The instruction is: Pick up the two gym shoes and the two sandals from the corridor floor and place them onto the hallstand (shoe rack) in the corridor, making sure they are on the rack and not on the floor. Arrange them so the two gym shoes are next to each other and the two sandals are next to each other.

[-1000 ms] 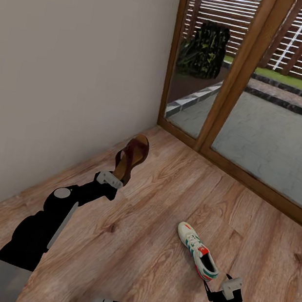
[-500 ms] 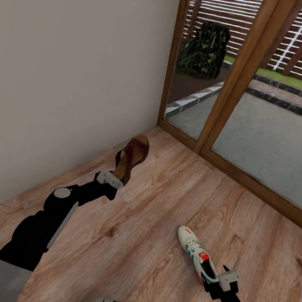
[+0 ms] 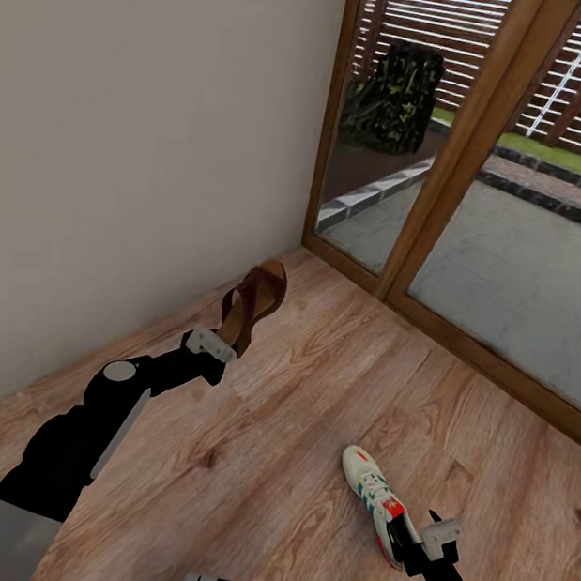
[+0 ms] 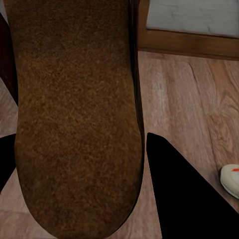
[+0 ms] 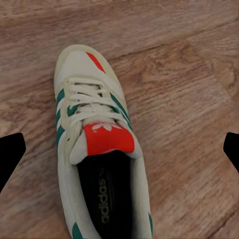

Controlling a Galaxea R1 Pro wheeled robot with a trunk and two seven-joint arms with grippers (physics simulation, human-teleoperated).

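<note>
At the left of the head view we note the left gripper (image 3: 224,341) raised off the corridor floor (image 3: 301,445) with a brown sandal (image 3: 252,306) standing up from it, toe toward the upper centre of the frame; in the left wrist view the sandal's sole (image 4: 74,114) lies between the two dark fingers (image 4: 184,194), so we read the fingers as closed on it, though the contact points themselves are not plainly visible. Behind it, the plain wall (image 3: 138,130) takes the upper left of the frame, and the glazed wooden door (image 3: 468,150) takes the upper right. Moving right, one gym shoe (image 3: 374,501) lies on the planks in the lower right of the head view, toe pointing toward the upper left, heel next to the right gripper (image 3: 413,541). In the right wrist view the shoe (image 5: 97,159) sits centred, its dark opening nearest the camera, and the finger tips (image 5: 10,154) show at the far edges of the frame, well apart, so that gripper is spread wide and holds nothing. We judge the step in hand to be the approach for picking up this gym shoe, with the sandal already secured. The next move likely calls for lowering the right gripper so the fingers straddle the heel collar, then closing. The hallstand is not in these pictures, so carrying to it comes later.
</note>
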